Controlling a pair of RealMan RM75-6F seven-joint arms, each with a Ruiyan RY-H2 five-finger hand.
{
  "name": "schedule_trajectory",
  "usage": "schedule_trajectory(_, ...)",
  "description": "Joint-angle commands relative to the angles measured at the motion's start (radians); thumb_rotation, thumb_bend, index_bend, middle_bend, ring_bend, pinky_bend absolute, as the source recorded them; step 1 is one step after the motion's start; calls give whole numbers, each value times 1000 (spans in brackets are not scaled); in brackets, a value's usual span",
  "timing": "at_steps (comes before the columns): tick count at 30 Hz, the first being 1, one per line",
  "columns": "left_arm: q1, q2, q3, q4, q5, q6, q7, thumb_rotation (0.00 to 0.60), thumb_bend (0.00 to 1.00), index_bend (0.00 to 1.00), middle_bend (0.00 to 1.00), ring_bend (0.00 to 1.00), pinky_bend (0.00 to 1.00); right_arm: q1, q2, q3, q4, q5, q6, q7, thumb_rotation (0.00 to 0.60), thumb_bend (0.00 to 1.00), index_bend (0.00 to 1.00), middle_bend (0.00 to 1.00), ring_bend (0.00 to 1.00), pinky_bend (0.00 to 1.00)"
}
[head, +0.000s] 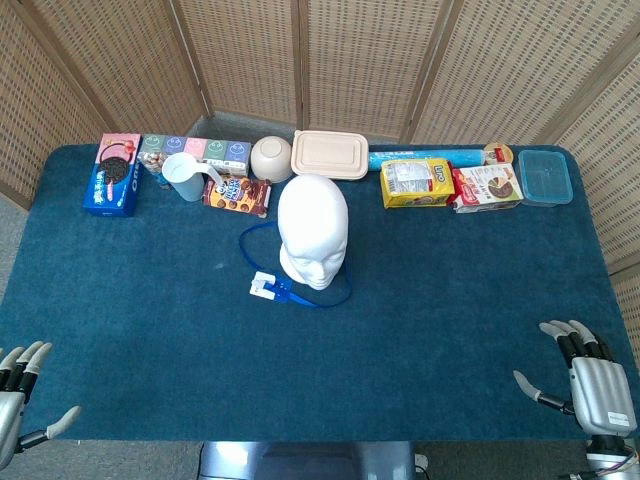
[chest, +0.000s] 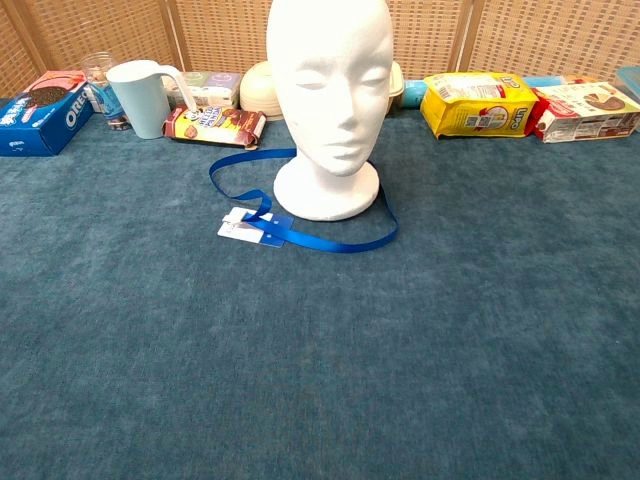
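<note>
Hands at the near table edge, both empty. Left hand (head: 18, 400) sits at the near-left corner, fingers spread, touching nothing. Foam head (head: 313, 230) stands upright mid-table; blue lanyard (head: 290, 292) lies looped round its base, its white badge (head: 262, 286) flat on the cloth at the head's front left. Right hand (head: 592, 378) sits at the near-right corner, fingers spread. I judge no reach begun; the next move needs a long reach inward to the lanyard, both hands well apart from it. Lanyard looks thin, limp, flat: hard to pinch.
</note>
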Motion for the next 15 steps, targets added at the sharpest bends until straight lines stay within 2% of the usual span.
schedule_trajectory(1,8,0,-6,-5,5,3,0,0,5,15,109,0,0,-10,-8,4,9,-11,8,4,247,264,205,193,137,143)
schedule_trajectory(15,17,15,-43,-22,-3,-17,1,0,5,15,110,0,0,-20,-19,39,2,-34,-1,3,243,244,204,193,137,144)
